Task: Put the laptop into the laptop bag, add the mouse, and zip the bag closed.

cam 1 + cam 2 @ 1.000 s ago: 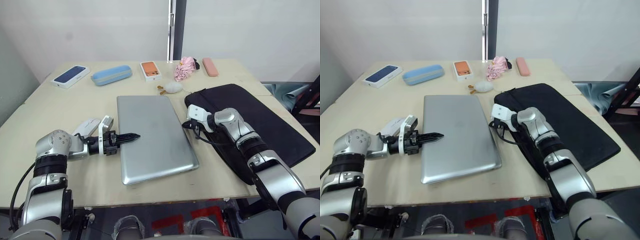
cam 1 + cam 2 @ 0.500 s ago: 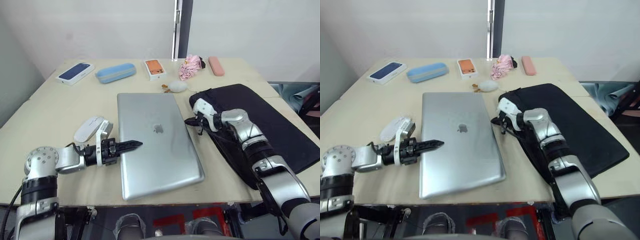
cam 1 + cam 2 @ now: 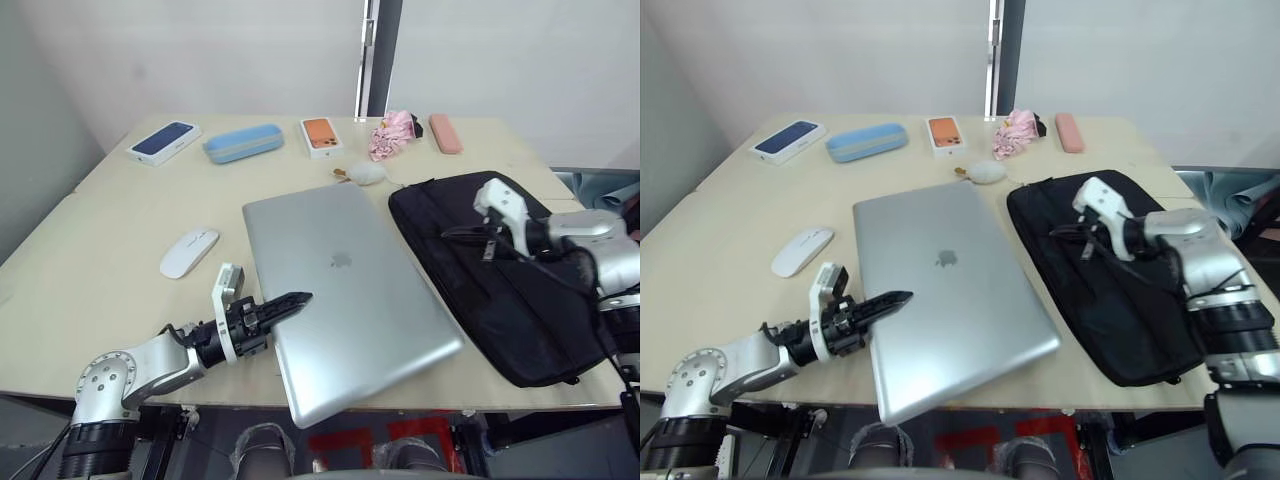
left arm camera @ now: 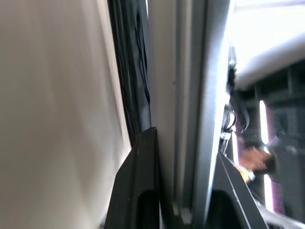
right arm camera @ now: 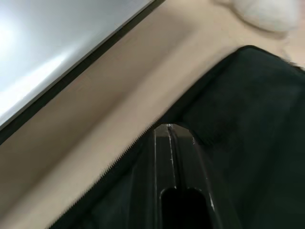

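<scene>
The silver laptop (image 3: 345,290) is shut and slanted, its left edge held up off the table. The black laptop bag (image 3: 500,275) lies flat just beside it. The small white mouse (image 3: 189,252) sits apart.

Laptop (image 3: 345,290) at counter (image 3: 110,230) centre, near corner overhanging the 6 o'clock edge. Laptop bag (image 3: 500,280) at 3 o'clock, just beside it. Mouse (image 3: 189,252) at 9 o'clock, apart. Left gripper (image 3: 290,302) at laptop's 8 o'clock edge.

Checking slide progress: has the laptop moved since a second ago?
Yes. The laptop has swung toward the laptop bag; its near corner now overhangs the table edge.
</scene>
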{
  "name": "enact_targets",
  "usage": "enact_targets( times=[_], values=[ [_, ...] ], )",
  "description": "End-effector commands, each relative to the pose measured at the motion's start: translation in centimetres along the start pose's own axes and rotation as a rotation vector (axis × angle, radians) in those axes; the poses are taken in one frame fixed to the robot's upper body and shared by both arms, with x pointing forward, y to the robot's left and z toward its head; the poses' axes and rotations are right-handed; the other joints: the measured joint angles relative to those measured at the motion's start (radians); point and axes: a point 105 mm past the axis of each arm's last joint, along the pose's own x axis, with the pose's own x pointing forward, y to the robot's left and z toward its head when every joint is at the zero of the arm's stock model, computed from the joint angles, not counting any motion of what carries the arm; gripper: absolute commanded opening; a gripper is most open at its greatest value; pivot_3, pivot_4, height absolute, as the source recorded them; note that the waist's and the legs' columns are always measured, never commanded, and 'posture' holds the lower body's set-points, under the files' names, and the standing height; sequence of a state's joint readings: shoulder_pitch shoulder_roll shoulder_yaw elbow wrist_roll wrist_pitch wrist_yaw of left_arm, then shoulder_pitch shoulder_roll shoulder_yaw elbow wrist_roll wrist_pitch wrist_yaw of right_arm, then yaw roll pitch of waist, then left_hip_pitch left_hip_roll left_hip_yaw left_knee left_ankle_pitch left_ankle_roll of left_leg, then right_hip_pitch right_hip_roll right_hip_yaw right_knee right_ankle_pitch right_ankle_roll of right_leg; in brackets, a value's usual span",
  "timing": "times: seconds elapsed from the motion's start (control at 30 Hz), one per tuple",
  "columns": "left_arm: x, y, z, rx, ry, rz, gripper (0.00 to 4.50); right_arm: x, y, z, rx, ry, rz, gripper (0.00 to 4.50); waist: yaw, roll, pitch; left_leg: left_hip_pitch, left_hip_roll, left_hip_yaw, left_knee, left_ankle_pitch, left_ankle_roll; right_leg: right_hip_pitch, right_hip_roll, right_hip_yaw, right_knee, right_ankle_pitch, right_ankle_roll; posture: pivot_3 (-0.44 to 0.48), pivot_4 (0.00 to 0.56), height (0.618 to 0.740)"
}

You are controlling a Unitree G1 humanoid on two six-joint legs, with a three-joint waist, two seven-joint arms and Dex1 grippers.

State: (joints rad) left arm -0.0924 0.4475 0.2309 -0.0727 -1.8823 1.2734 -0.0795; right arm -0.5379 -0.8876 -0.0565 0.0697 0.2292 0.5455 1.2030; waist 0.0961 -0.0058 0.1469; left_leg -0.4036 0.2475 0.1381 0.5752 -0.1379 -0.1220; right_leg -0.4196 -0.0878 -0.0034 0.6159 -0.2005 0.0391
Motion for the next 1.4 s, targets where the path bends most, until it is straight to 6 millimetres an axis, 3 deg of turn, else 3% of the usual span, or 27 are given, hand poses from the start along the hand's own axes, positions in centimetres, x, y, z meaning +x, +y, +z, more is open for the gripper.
enact_targets(
  times=[0.03, 0.3, 0.4, 0.6, 0.77, 1.0, 1.07, 1.27, 1.4],
  values=[
    [0.1, -2.8, 0.8, -0.001, -0.002, -0.195, 0.31, -3.0, 0.0, 1.4, -0.028, 0.001, -0.006, 0.84, -0.006, 0.0, 0.0, 0.001, 0.001, 0.001, 0.0, 0.0, -0.001, 0.0, 0.001, 0.001, 0.001, 0.0, 0.001, 0.0, 0.15, 0.74],
    [0.4, -1.1, 1.2, -0.056, 0.037, -0.13, 0.31, -5.6, 1.3, 2.4, -0.048, 0.058, 0.019, 3.62, -0.002, 0.0, 0.0, 0.005, 0.0, 0.004, 0.004, -0.001, -0.001, 0.0, 0.0, 0.006, 0.007, 0.0, 0.004, 0.0, 0.15, 0.74],
    [0.6, -0.8, 1.3, -0.063, 0.039, -0.13, 0.31, -6.0, 1.8, 3.0, -0.043, 0.056, 0.036, 4.41, -0.001, 0.0, 0.0, 0.005, 0.0, 0.005, 0.005, 0.0, 0.001, 0.0, -0.001, 0.006, 0.007, 0.0, 0.004, 0.0, 0.15, 0.74],
    [0.8, -0.4, 1.1, -0.065, 0.056, -0.117, 0.31, -8.0, 2.7, 5.4, -0.03, 0.049, 0.105, 4.41, 0.0, 0.001, 0.0, 0.005, 0.0, 0.005, 0.006, 0.0, 0.001, 0.0, -0.001, 0.007, 0.008, 0.0, 0.004, 0.0, 0.15, 0.74],
    [0.8, 0.0, 1.1, -0.067, 0.065, -0.1, 0.31, -7.8, 3.3, 6.6, 0.0, 0.025, 0.128, 4.41, 0.0, 0.001, 0.0, 0.005, 0.0, 0.004, 0.008, 0.0, 0.002, 0.001, -0.001, 0.007, 0.01, 0.0, 0.004, 0.0, 0.15, 0.74],
    [0.6, 0.3, 0.9, -0.072, 0.068, -0.089, 0.31, -5.2, 3.5, 5.2, -0.045, 0.029, 0.076, 4.41, 0.0, 0.001, 0.0, 0.005, 0.0, 0.005, 0.011, 0.0, 0.002, 0.0, -0.002, 0.008, 0.014, 0.0, 0.004, 0.0, 0.15, 0.74],
    [0.6, 0.4, 0.9, -0.066, 0.067, -0.083, 0.31, -3.5, 2.9, 4.2, -0.07, 0.045, 0.004, 4.41, -0.003, 0.001, -0.001, 0.005, 0.0, 0.005, 0.012, -0.001, 0.002, 0.0, -0.002, 0.008, 0.014, 0.0, 0.004, 0.0, 0.15, 0.74],
    [0.7, 0.8, 0.9, -0.061, 0.059, -0.066, 0.31, 0.8, 4.5, 2.6, -0.057, 0.044, 0.001, 4.41, -0.004, 0.002, -0.002, 0.005, 0.0, 0.004, 0.013, -0.001, 0.001, 0.0, -0.002, 0.008, 0.015, 0.0, 0.004, 0.0, 0.15, 0.74],
    [1.0, 1.5, 1.5, -0.056, 0.017, -0.032, 0.31, 2.8, 4.2, 1.7, -0.037, 0.055, -0.052, 4.41, -0.003, 0.003, -0.002, 0.005, -0.001, 0.004, 0.013, -0.001, 0.001, 0.0, -0.002, 0.008, 0.016, 0.0, 0.004, 0.0, 0.15, 0.74]
  ],
)
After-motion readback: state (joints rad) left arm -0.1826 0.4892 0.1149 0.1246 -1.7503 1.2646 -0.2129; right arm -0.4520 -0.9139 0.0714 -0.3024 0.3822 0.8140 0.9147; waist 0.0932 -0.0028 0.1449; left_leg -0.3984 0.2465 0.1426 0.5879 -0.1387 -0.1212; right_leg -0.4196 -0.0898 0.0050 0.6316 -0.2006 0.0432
